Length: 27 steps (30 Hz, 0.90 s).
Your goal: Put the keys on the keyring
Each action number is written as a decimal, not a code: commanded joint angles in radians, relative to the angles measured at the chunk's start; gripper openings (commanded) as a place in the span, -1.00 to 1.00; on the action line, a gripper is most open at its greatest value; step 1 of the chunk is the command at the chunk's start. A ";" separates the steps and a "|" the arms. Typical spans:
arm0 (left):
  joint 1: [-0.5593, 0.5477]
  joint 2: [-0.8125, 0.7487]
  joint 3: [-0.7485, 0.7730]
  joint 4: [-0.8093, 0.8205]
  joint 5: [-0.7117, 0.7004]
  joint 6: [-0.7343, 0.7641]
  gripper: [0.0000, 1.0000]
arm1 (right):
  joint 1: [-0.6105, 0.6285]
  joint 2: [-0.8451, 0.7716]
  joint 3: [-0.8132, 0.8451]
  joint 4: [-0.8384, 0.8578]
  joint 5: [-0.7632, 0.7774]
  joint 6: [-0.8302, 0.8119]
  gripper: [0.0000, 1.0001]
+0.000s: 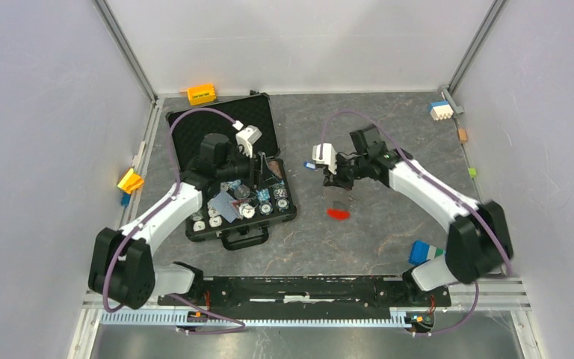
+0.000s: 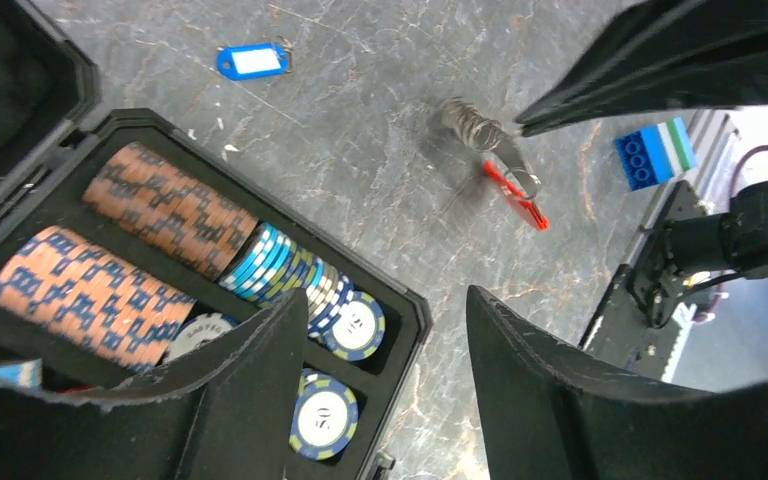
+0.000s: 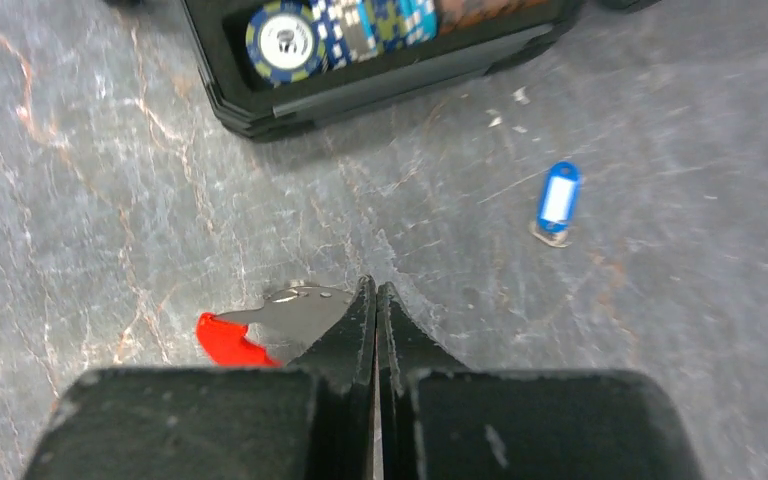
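On the grey marbled table [image 1: 389, 224], biggest item is the open black case [image 1: 194, 127] at left-centre, lid laid back. Its tray is packed w/ poker chips [image 2: 175, 210]: 2 orange-and-blue rolls on their sides, a blue/white roll, a few flat chips, 1 marked 50.

Left arm [image 1: 157, 217] reaches over the case. Left gripper [image 2: 382, 300] hangs above the tray's corner, jaws spread wide.

Right arm [image 1: 433, 194] stretches in toward table centre. Right gripper [image 3: 375, 290] has its fingers pressed together, tips down at the keyring. Can't tell if any metal is pinched btw them.

Loose blocks sit round the edges:
- blue block [image 1: 424, 253] w/ green & white end, by the right arm's base
- orange block [image 1: 202, 93] at the back wall
- yellow block [image 1: 130, 180] at the left edge
- white-and-blue block [image 1: 440, 110] at back right

Keyring [image 2: 472, 122] is at the right gripper's tips, right of the case, apart from it: a silvery coil, a flat metal piece, then a red strip [image 3: 228, 340]. In the left wrist view the right gripper's tip meets the coil.

Blue key [image 3: 557, 200] tag lies alone on the table, apart from the keyring, btw it and the case.
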 commanded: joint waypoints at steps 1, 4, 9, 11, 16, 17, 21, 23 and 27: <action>-0.038 0.078 0.103 0.043 0.053 -0.125 0.30 | -0.001 -0.197 -0.110 0.288 0.007 0.234 -1.00; -0.076 0.153 0.162 0.051 0.078 -0.265 0.28 | -0.001 -0.294 -0.163 0.420 0.068 0.344 -1.00; -0.137 0.273 0.237 0.104 0.194 -0.502 0.28 | 0.008 -0.386 -0.244 0.587 0.138 0.418 -1.00; -0.158 0.305 0.240 0.159 0.227 -0.581 0.30 | 0.010 -0.413 -0.274 0.641 0.154 0.435 -1.00; -0.185 0.355 0.216 0.302 0.260 -0.718 0.31 | 0.010 -0.452 -0.313 0.685 0.146 0.463 -1.00; -0.185 0.356 0.217 0.307 0.256 -0.711 0.31 | 0.010 -0.453 -0.311 0.671 0.138 0.455 -1.00; -0.185 0.330 0.224 0.279 0.228 -0.549 0.29 | 0.009 -0.465 -0.308 0.590 0.068 0.362 -1.00; -0.185 0.296 0.235 0.227 0.206 -0.410 0.29 | 0.010 -0.473 -0.305 0.527 0.033 0.303 -1.00; -0.186 0.210 0.235 0.192 0.206 -0.094 0.29 | 0.010 -0.505 -0.324 0.484 -0.028 0.249 -1.00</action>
